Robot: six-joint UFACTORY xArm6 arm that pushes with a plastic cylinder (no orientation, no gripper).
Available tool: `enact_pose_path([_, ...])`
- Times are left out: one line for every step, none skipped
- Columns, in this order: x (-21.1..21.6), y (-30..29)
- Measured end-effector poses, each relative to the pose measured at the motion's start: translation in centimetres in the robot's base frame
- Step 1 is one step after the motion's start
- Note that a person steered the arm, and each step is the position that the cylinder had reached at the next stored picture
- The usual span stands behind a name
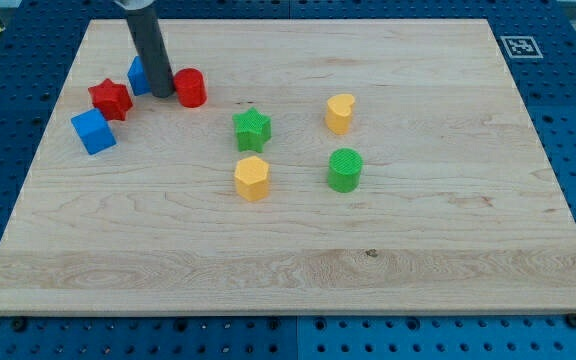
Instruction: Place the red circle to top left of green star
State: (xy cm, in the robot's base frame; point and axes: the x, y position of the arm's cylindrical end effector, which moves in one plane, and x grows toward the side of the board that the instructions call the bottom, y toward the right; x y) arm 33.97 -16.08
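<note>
The red circle [190,87] stands in the upper left part of the wooden board [298,250]. The green star [252,128] is to its lower right, a short gap away. My tip [162,94] rests on the board right against the red circle's left side. The rod rises from there to the view's top and hides most of a blue block [139,76] behind it.
A red star [111,98] and a blue cube [93,131] lie left of my tip. A yellow hexagon [252,178] sits below the green star. A yellow heart [340,113] and a green circle [345,169] lie to the right.
</note>
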Motion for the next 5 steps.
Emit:
enact_pose_path([0.1, 2.1])
enact_pose_path([0.1, 4.5])
enact_pose_path([0.1, 5.6])
enact_pose_path([-1.3, 5.6])
enact_pose_path([-4.0, 5.5])
